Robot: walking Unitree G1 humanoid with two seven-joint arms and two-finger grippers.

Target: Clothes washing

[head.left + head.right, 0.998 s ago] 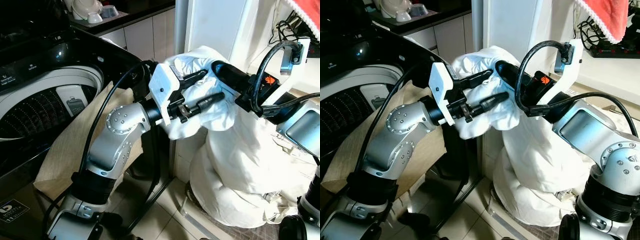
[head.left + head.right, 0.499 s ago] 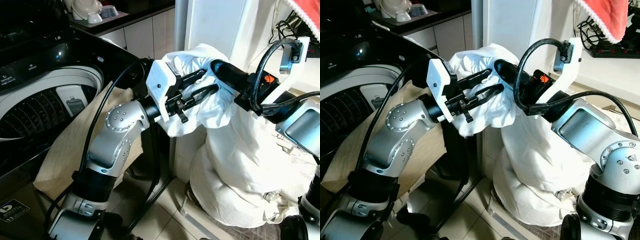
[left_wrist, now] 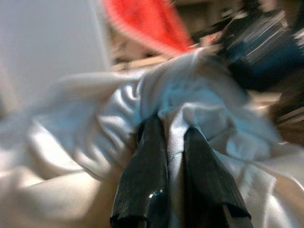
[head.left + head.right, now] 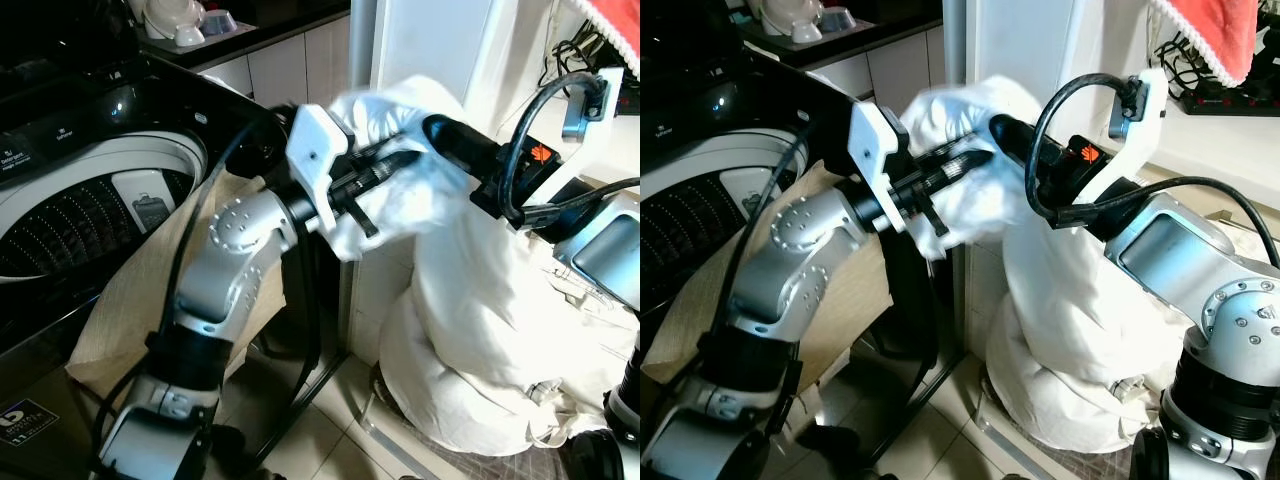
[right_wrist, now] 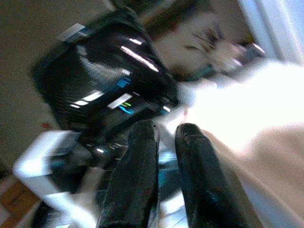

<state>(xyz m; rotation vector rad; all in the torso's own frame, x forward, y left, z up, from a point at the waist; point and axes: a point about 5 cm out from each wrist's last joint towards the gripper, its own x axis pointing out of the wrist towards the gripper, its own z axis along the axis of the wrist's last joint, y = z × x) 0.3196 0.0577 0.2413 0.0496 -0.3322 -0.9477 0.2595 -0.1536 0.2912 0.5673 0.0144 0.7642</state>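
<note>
A white cloth [image 4: 470,290] is held up above a full white laundry bag on the floor beside the washing machine [image 4: 90,200], whose top opening shows the drum. My left gripper [image 4: 392,160] is shut on an upper fold of the cloth. In the left wrist view its fingers [image 3: 152,156] pinch a white ridge between them. My right gripper [image 4: 440,130] reaches into the same bunch from the right. In the right wrist view its fingers [image 5: 142,156] stand close together, with a narrow empty gap between them, the black washing machine top beyond.
A beige cloth [image 4: 130,290] hangs over the washer's front corner. A red towel [image 4: 1210,35] hangs at the upper right above a shelf with cables. White cabinets and a dark counter with dishes [image 4: 185,25] stand behind. Tiled floor [image 4: 320,440] lies below.
My left gripper went from open around the fold to shut on it and shifted up and to the left, blurring the cloth. The right arm barely moved.
</note>
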